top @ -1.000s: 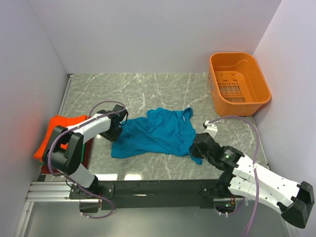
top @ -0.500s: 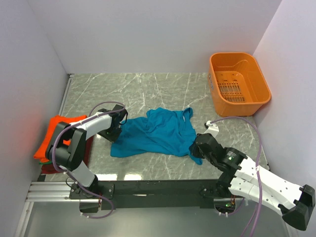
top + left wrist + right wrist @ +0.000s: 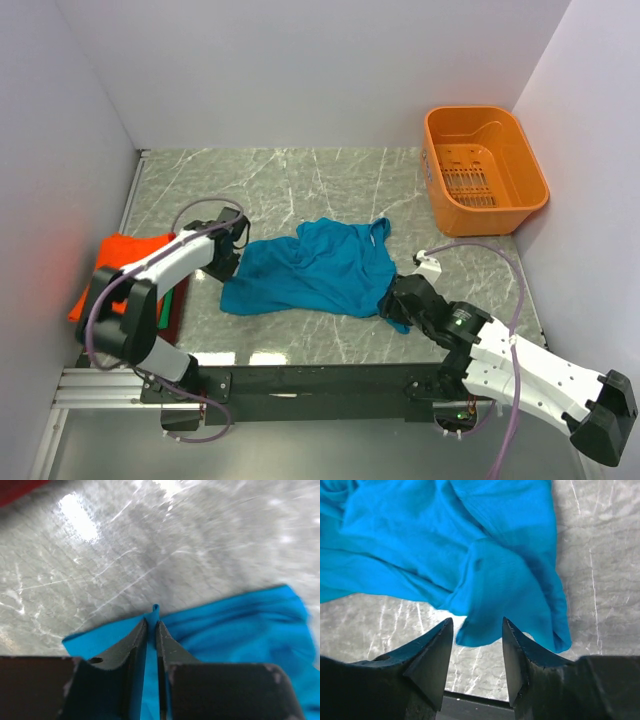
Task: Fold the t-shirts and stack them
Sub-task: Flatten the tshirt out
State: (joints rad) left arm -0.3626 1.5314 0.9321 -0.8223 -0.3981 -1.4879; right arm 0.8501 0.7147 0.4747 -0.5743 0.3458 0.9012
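Note:
A teal-blue t-shirt (image 3: 315, 268) lies crumpled and spread in the middle of the marble table. My left gripper (image 3: 232, 262) sits at its left edge, shut on a pinched fold of the blue cloth (image 3: 154, 614). My right gripper (image 3: 392, 302) is at the shirt's lower right corner and stands open, with a flap of blue cloth (image 3: 490, 605) just beyond its fingertips and nothing clamped. At the left edge of the table lies a stack of folded t-shirts: orange (image 3: 112, 266) on top, green and dark red edges (image 3: 176, 305) below.
An orange plastic basket (image 3: 482, 168) stands at the back right corner. White walls close in the table on three sides. The black base rail (image 3: 320, 380) runs along the near edge.
My left gripper has closed on the shirt's left edge. My right gripper has opened and let go of the lower right corner.

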